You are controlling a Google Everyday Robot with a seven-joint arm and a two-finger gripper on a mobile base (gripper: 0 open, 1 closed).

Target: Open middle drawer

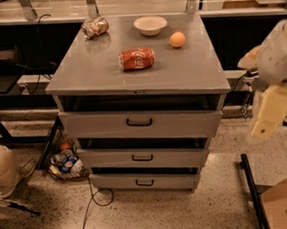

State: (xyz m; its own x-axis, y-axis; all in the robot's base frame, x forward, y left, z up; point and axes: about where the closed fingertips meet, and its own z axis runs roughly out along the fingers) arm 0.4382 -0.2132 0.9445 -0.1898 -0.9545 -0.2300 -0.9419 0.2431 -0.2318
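Three drawers (139, 124), middle drawer (142, 158) between, two cans (136, 59), jaws at right, open and empty.

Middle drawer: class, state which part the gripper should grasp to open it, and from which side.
Grip the black loop handle centred on the flat front of the middle drawer, approaching from the front; the rest is flat. The gripper hangs right of the cabinet.

Grey cabinet top (83, 74): cola can (136, 59) on side, bowl (150, 25), orange (177, 39), second can on side.
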